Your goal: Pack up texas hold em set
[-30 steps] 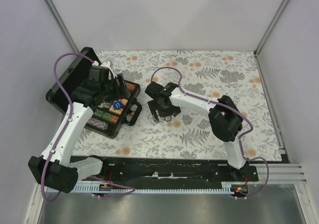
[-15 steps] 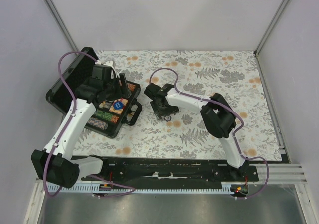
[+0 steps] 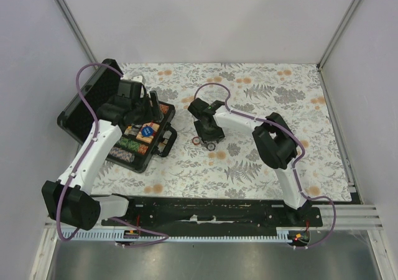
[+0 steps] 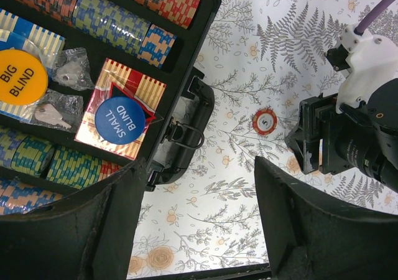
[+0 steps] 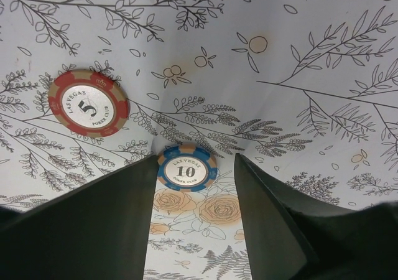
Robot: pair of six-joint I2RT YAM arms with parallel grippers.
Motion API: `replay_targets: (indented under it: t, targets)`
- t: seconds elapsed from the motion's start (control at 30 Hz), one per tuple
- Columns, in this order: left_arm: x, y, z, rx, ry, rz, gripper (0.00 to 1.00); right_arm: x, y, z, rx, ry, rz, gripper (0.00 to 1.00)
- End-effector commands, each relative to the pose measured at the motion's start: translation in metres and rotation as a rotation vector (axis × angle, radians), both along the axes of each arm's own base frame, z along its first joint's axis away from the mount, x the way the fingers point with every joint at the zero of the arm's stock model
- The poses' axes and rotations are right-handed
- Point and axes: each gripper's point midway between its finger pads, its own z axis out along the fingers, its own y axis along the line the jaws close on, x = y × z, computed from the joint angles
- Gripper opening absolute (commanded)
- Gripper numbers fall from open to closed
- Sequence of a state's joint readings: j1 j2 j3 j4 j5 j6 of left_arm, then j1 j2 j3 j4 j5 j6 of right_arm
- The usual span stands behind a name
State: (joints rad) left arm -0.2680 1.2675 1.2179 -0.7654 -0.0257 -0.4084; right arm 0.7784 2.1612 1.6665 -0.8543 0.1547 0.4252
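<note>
- R gripper (image 5: 194, 163): has turned and shifted since 1 s ago, now above 2 loose chips. Fingers apart, straddling blue 10 chip (image 5: 186, 168), no clamp yet.
- Red 5 chip (image 5: 88, 102): flat on surface (image 3: 267, 87), near blue 10.
- L gripper (image 4: 193, 186): fingers apart, empty, at edge of case (image 4: 198, 50).
- Case open; 2 chips outside, so pick likely next.

The left arm (image 3: 92, 155) rises from its base at the near left, elbow bent, wrist tipped downward. The left gripper (image 3: 148, 111) hangs with its two dark fingers (image 4: 68, 230) spread wide apart. The right arm (image 3: 239, 123) folds at the elbow and reaches inward toward the middle, and the right gripper (image 3: 209, 140) points straight down with its jaws parted.
</note>
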Motion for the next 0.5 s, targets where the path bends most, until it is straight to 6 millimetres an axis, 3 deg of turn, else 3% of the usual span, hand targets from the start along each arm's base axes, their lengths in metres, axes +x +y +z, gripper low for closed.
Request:
replay_targets:
  t: [0.0, 0.27, 0.47]
  targets:
    - [0.015, 0.001, 0.015, 0.015, -0.070, -0.003, 0.76, -0.017, -0.006, -0.022, -0.022, 0.067, 0.020, 0.61]
    - [0.020, -0.001, 0.015, 0.002, -0.075, 0.008, 0.75, -0.012, -0.004, -0.008, -0.005, 0.030, 0.016, 0.73]
    - [0.020, -0.002, 0.013, 0.000, -0.070, 0.009, 0.75, -0.009, -0.002, -0.011, -0.011, 0.029, 0.032, 0.69]
